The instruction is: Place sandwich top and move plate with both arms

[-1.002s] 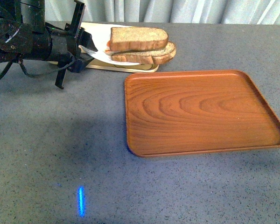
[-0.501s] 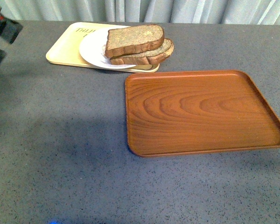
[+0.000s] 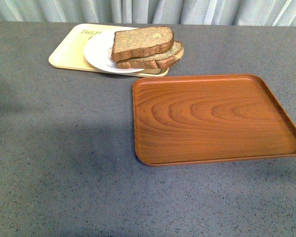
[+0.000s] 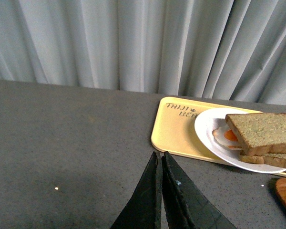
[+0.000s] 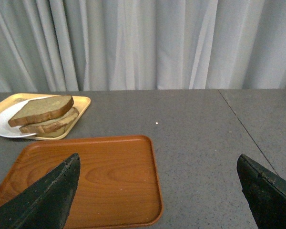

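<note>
The sandwich top (image 3: pixel 142 41) lies on the stacked sandwich on the white plate (image 3: pixel 97 53), which sits on the yellow tray at the table's back. It also shows in the left wrist view (image 4: pixel 262 132) and the right wrist view (image 5: pixel 40 109). A bit of fried egg (image 4: pixel 227 137) pokes out under the slice. Neither arm shows in the front view. My left gripper (image 4: pixel 160 160) is shut and empty, apart from the plate (image 4: pixel 210 132), over bare table. My right gripper (image 5: pixel 158 169) is wide open and empty, above the wooden tray's edge.
The yellow bear-printed tray (image 3: pixel 68 53) holds the plate at the back left. A brown wooden tray (image 3: pixel 212 116) lies in the middle right, also in the right wrist view (image 5: pixel 100 181). Grey curtains hang behind the grey table (image 3: pixel 59 163).
My left arm has pulled back from the plate's left side and left the front view. The sandwich and plate stay in place.
</note>
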You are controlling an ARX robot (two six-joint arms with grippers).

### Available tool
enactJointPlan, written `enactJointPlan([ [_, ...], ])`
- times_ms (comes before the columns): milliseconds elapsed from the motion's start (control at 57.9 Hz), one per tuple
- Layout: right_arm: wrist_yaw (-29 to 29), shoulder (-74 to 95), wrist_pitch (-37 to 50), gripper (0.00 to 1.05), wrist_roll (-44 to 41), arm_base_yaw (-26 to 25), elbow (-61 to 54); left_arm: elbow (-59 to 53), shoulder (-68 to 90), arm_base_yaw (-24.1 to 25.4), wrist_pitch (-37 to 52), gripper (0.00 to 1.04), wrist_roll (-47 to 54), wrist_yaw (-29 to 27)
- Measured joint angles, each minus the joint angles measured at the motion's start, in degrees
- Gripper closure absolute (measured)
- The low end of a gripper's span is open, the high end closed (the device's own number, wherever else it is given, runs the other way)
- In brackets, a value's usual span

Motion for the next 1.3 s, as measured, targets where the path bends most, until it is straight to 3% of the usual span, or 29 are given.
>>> enactJointPlan([
  [277, 0.02, 0.02, 0.00, 0.09, 0.00, 0.00, 0.00, -7.34, -19.41, 0.00, -12.46, 1.03, 3.02, 0.00],
  [398, 0.02, 0.02, 0.00, 0.09, 0.00, 0.00, 0.00, -7.65, -31.58, 0.00, -24.59, 1.03, 3.17, 0.00],
  [1296, 0.02, 0.00, 0.00, 0.09, 0.00, 0.00, 0.00, -9.99, -68.22, 0.00, -56.81, 1.03, 3.30, 0.00],
])
